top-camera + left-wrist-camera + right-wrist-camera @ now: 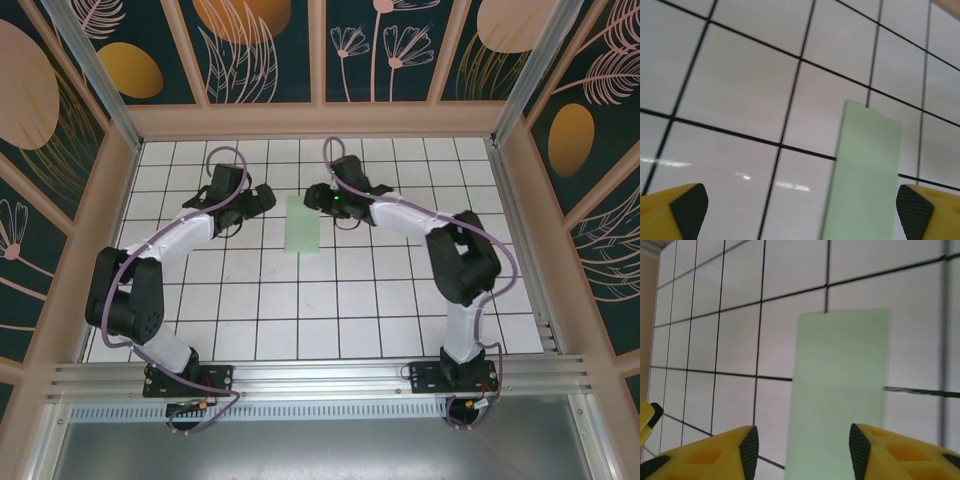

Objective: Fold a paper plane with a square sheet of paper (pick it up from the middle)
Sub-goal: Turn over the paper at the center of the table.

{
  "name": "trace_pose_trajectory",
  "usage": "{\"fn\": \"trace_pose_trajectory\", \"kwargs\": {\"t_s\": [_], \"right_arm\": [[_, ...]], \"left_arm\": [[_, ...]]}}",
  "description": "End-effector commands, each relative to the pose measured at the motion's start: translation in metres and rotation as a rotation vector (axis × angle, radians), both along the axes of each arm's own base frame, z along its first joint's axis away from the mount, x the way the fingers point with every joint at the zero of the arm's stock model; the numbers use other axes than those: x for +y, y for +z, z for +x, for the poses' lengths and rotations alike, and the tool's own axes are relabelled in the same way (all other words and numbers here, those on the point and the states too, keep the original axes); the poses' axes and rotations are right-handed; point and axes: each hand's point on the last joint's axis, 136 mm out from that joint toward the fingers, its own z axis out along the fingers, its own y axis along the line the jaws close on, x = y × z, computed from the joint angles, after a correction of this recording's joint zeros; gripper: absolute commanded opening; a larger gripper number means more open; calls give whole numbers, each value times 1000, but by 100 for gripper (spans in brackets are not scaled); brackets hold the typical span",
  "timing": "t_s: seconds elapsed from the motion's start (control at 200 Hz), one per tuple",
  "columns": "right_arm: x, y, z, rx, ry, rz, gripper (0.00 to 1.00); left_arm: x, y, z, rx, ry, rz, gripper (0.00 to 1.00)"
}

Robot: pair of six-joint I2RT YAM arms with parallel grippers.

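The pale mint-green sheet of paper (302, 224) lies flat on the white grid table as a narrow rectangle, about one tile wide and two long, not a pointed dart. My left gripper (262, 200) hovers just left of its far end, jaws wide open; in the left wrist view the paper (865, 175) sits toward the right fingertip (912, 207), and the left gripper (800, 212) holds nothing. My right gripper (315, 197) is over the paper's far end, open. In the right wrist view the paper (840, 390) runs between the jaws of the right gripper (802, 450), untouched.
The white grid table (340, 300) is boxed in by wooden walls (320, 120) at the back and both sides. A yellow tip of the left gripper (647, 417) shows at the left edge of the right wrist view.
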Motion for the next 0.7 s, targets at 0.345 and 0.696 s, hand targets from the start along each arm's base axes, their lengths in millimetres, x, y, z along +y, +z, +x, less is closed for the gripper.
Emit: {"fn": "trace_pose_trajectory", "kwargs": {"t_s": [0.345,0.696], "right_arm": [[65,-70,4,172,123,-81,45],[31,-108,-48,273,256,-216,44]], "left_arm": [[21,-4,-5,-3,46,-82,98],[5,-5,-6,-3,-60,-107,97]]}}
